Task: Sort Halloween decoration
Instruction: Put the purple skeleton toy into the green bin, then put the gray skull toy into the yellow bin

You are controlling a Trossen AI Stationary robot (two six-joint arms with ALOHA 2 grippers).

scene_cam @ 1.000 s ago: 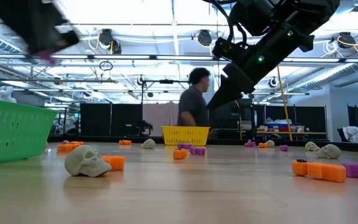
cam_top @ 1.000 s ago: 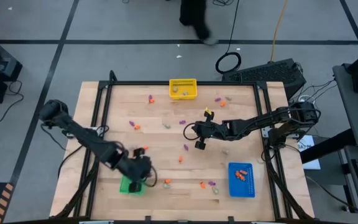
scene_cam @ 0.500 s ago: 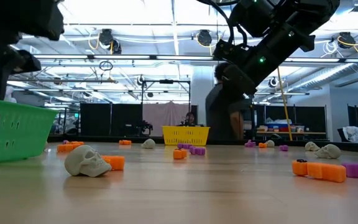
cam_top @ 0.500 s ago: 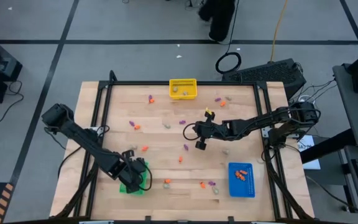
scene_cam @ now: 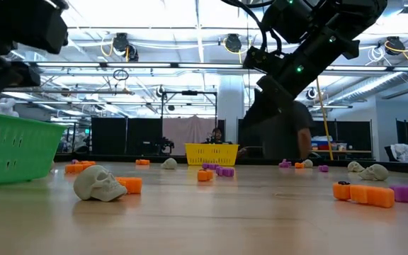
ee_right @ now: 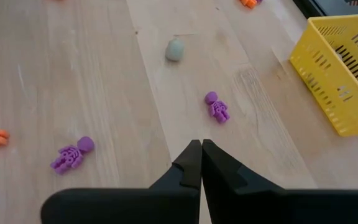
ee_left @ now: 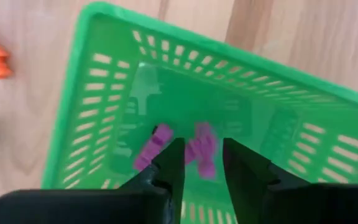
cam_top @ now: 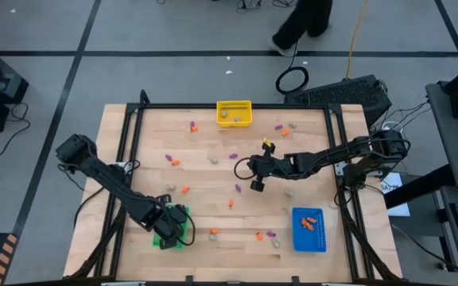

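Two purple trinkets (ee_left: 199, 149) lie in the green bin (ee_left: 278, 81) beneath my released left pincer (ee_left: 204, 163); my right pincer (ee_right: 201, 163) hovers clenched, empty.

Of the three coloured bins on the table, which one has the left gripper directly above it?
The green bin, near the table's front left. The left gripper hangs open over it, with purple trinkets inside. The yellow bin and the blue bin have no gripper above them.

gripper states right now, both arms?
Left gripper: open, empty, over the green bin with purple trinkets inside.
Right gripper: shut, empty, above mid-table.
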